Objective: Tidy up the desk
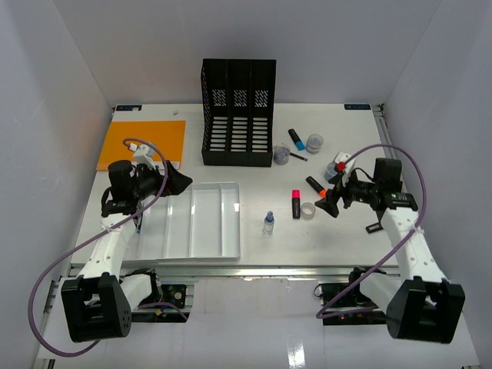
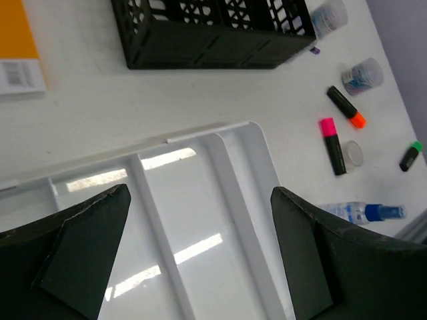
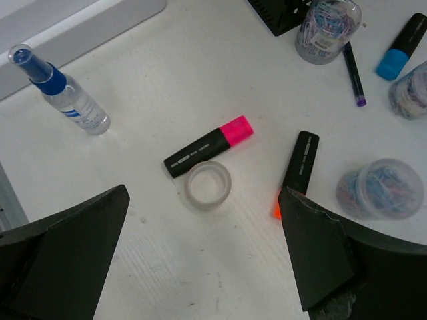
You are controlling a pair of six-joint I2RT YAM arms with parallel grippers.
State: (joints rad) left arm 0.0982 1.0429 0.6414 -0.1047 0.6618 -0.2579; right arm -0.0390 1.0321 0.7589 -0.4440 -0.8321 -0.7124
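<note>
The left gripper (image 2: 200, 220) is hanging open over the tray (image 2: 260, 153), while the open right gripper (image 3: 203, 223) seems to be aiming at the pink marker (image 3: 209, 147) mid-frame, best dodging the ring (image 3: 191, 190) beside it.

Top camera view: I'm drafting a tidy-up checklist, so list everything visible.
Desk: one, white, under everything.
File organiser: one, black, far centre.
Notebook: one, orange, far left.
Tray: one, white, near left.
Spray bottle: one, clear, right of tray.
Highlighters: four, pink, orange, blue, green; right half.
Clip jars: three, clear, right half.
Tape ring: one, clear, beside pink highlighter.
Pen: one, dark, by organiser.
Left gripper: one, black, open above tray.
Right gripper: one, black, open above highlighters.
</note>
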